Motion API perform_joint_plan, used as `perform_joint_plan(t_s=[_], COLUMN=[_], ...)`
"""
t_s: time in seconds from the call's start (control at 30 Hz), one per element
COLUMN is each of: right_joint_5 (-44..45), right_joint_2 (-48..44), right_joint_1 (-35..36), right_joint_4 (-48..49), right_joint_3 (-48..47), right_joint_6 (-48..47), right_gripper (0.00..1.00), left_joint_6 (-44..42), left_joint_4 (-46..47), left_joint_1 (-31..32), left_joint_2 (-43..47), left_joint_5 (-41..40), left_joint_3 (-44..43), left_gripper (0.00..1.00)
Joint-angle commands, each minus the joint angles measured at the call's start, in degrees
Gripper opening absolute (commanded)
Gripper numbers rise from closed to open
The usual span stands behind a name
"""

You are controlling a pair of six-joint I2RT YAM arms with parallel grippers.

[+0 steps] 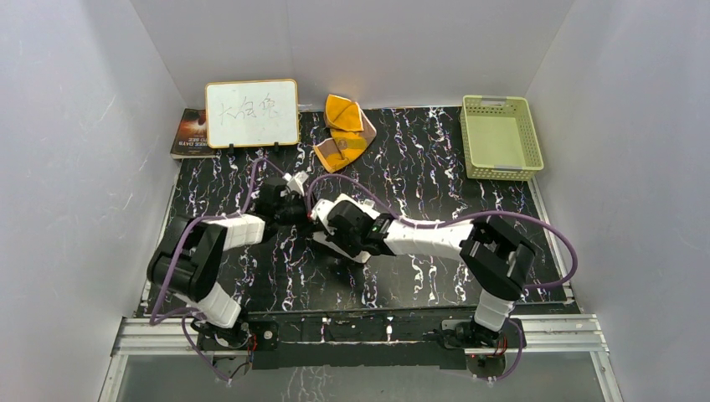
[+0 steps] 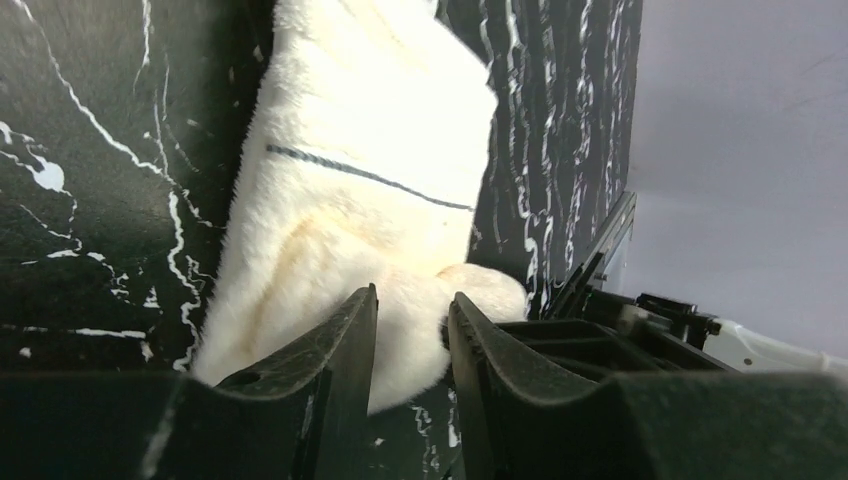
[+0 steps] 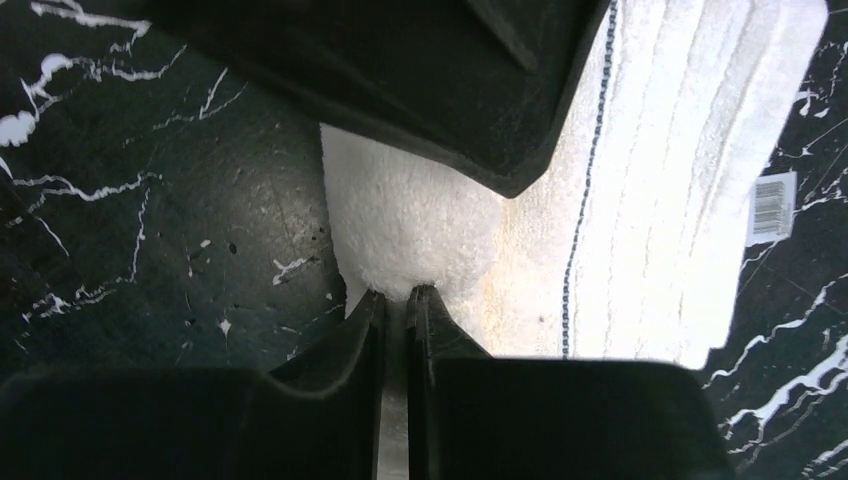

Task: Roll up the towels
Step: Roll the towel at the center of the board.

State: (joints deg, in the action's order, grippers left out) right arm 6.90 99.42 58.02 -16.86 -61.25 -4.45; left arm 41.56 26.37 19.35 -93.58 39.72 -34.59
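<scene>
At mid-table, right hand (image 3: pixel 396 300) tight on cream towel (image 3: pixel 640 200), left hand (image 2: pixel 412 335) opening.

Lab test booth — plain white walls (image 1: pixel 84 126), aluminium rail (image 1: pixel 360 331)

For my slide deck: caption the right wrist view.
Right jaws pinch a bunched edge of the white towel on the black marbled table.

We count two towels: one cream-white towel (image 2: pixel 360 190), one orange-yellow towel (image 1: pixel 343 132). One whiteboard (image 1: pixel 251 114) with writing, one book (image 1: pixel 189 132), one pale green basket (image 1: pixel 501 136). Two robot arms: left arm (image 1: pixel 234 230), right arm (image 1: pixel 427 237). One black marbled tabletop (image 1: pixel 419 159).
</scene>
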Motion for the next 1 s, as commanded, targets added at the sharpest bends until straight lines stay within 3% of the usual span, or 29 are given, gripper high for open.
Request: perform_joint_plan(t_s=[0.0,0.1,0.23,0.4,0.5,0.63,0.97], right_joint_5=[-2.69,-10.73,-30.6,-51.24,-56.93,-64.0,-68.47], right_joint_2=[1.25,-2.47,-4.99,-0.53,4.41,8.79,13.44], right_joint_1=[-4.09,-7.7,-16.58,-24.83,-26.47,-29.63,-35.17], right_joint_4=[0.81,2.92,6.84,7.92,6.31,12.45,21.36], right_joint_3=[1.66,2.45,4.1,3.9,2.79,4.98,9.65], right_joint_6=[5.45,7.79,12.63,18.76,20.81,29.09,38.32], right_gripper=[0.03,0.03,0.04,0.06,0.07,0.07,0.11], left_joint_6=[-5.04,-5.22,-4.53,-2.3,-1.32,-0.56,4.87], left_joint_4=[-13.61,-17.03,-17.82,-13.78,-11.87,-9.83,2.4], left_joint_1=[-0.15,-0.36,-0.46,-0.46,-0.46,-0.29,2.75], left_joint_2=[9.67,14.21,18.32,18.44,17.66,15.68,3.01], left_joint_5=[-3.53,-4.41,-5.16,-3.52,-2.7,-1.87,0.24], left_joint_3=[-5.19,-6.1,-4.78,-2.1,-1.76,-2.81,-4.76], left_gripper=[0.33,0.36,0.37,0.38,0.38,0.38,0.38])
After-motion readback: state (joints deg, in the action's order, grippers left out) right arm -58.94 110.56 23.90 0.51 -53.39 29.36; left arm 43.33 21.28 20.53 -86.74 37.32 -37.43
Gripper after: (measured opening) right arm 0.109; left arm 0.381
